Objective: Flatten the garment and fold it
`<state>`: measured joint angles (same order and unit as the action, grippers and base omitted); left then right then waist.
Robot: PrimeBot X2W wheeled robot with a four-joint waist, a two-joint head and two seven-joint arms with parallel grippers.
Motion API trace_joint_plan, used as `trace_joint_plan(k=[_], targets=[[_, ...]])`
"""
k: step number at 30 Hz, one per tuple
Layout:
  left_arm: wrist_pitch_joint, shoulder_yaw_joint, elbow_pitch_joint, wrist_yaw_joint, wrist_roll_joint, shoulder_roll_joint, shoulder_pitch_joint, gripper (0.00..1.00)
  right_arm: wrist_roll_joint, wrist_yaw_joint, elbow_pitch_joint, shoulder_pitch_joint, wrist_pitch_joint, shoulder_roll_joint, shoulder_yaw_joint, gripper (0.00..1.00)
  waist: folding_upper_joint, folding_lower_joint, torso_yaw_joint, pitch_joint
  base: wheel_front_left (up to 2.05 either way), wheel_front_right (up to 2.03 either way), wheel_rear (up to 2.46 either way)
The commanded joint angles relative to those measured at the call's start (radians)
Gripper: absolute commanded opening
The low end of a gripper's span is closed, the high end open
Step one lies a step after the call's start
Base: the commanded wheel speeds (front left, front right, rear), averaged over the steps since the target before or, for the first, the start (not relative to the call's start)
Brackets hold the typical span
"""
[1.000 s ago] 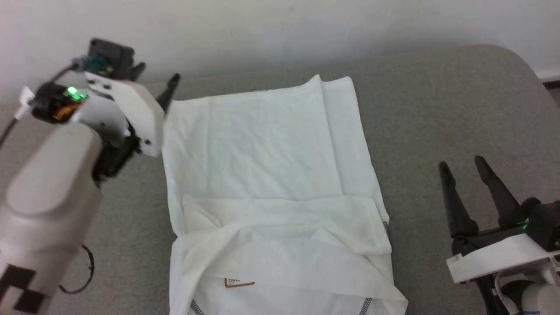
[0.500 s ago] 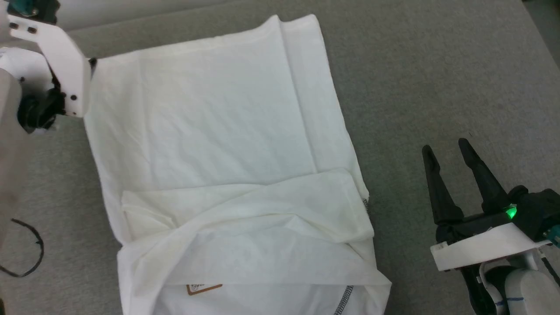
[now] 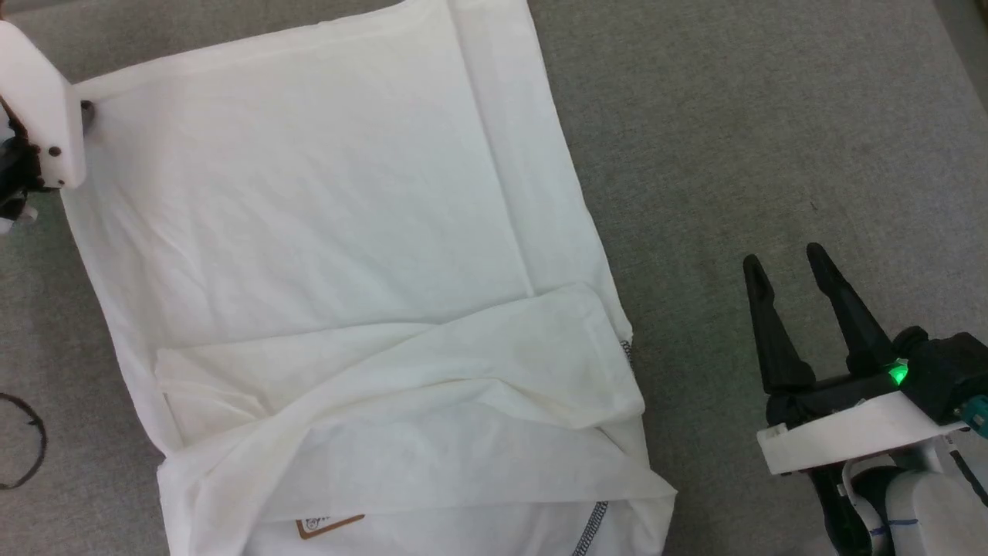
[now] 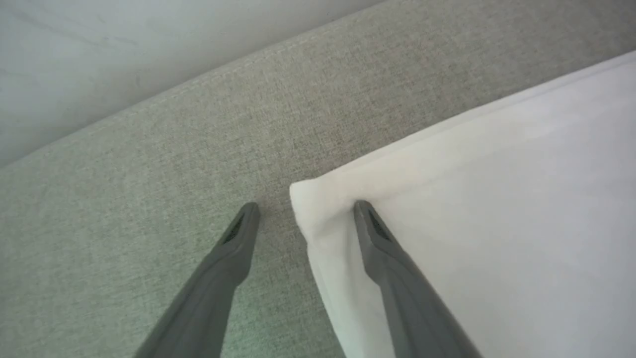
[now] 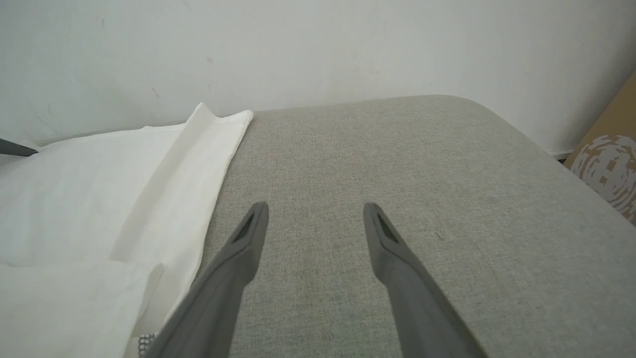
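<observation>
The garment [image 3: 324, 232], a white T-shirt, lies spread on the grey fabric surface [image 3: 772, 116]. Its near part is folded over in loose creases, with a small neck label [image 3: 329, 525] and a dark zigzag seam [image 3: 593, 529] showing at the bottom. In the left wrist view my left gripper [image 4: 305, 205] is open at the garment's far left corner [image 4: 303, 194]. One finger [image 4: 382, 243] rests over the fabric, the other on bare surface. My right gripper [image 3: 783, 260] stands open over bare surface, apart from the garment's right edge [image 5: 213, 164].
A black cable loop [image 3: 27, 440] lies on the surface left of the garment. A pale wall [image 5: 318, 49] runs along the far edge. Beyond the rounded right end of the surface stands a cardboard box [image 5: 608, 164].
The head camera has tilted down, so the whole picture has shifted up and left. My left gripper has come down to the garment's far left corner. The right gripper has also moved lower.
</observation>
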<state>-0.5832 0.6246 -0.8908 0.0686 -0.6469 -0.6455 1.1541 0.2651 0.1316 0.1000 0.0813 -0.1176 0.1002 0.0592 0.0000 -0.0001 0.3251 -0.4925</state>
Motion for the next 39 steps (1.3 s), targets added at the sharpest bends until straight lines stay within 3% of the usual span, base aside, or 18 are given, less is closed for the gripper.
trace_joint_plan(k=[1,2,3,11,14,19,23,27,33,39], targets=[[-0.028,0.013,-0.033,0.005,-0.01,0.008,-0.049,0.97,0.004,-0.001,0.0,0.018,-0.001,0.002,-0.004,1.0,0.0,0.0001,-0.007,0.003,0.0,0.0,0.0],[-0.029,0.011,-0.03,0.013,-0.02,0.014,-0.052,0.3,0.002,-0.001,0.001,0.019,0.002,0.006,-0.007,1.0,0.0,0.0001,-0.012,0.005,0.0,0.0,0.0],[-0.02,0.01,-0.024,0.018,-0.025,0.017,-0.052,0.0,0.001,-0.001,0.003,0.021,0.006,0.012,-0.01,1.0,0.0,0.0001,-0.017,0.006,0.0,0.0,0.0],[0.155,0.008,0.018,0.035,-0.025,0.079,-0.036,0.0,0.0,-0.001,0.037,0.07,0.096,0.126,-0.025,1.0,0.0,0.0001,-0.098,0.058,0.0,0.0,0.0],[0.214,0.015,0.036,0.043,-0.024,0.103,-0.033,0.0,0.046,-0.001,0.052,0.129,0.184,0.195,0.005,1.0,0.0,0.0001,-0.138,0.08,0.0,0.0,0.0],[0.283,0.046,0.083,0.053,-0.012,0.138,-0.029,0.0,0.195,-0.001,0.02,0.305,0.419,0.305,0.062,1.0,0.0,0.0001,-0.21,0.086,0.0,0.0,0.0],[0.318,0.065,0.146,0.057,-0.012,0.16,-0.019,0.0,0.268,-0.001,-0.077,0.493,0.6,0.409,0.166,1.0,0.0,0.0001,-0.269,0.053,0.0,0.0,0.0],[0.341,0.092,0.222,0.059,-0.002,0.181,-0.017,0.0,0.32,-0.001,-0.22,0.678,0.72,0.467,0.254,1.0,0.0,0.0001,-0.333,0.009,0.0,0.0,0.0],[0.37,0.117,0.316,0.058,0.012,0.209,-0.013,0.0,0.349,-0.001,-0.434,0.897,0.79,0.485,0.359,1.0,0.0,0.0001,-0.417,-0.052,0.0,0.0,0.0],[0.39,0.131,0.381,0.052,0.023,0.228,-0.006,0.0,0.354,-0.001,-0.607,1.016,0.803,0.489,0.44,1.0,0.0,0.0001,-0.469,-0.091,0.0,0.0,0.0]])
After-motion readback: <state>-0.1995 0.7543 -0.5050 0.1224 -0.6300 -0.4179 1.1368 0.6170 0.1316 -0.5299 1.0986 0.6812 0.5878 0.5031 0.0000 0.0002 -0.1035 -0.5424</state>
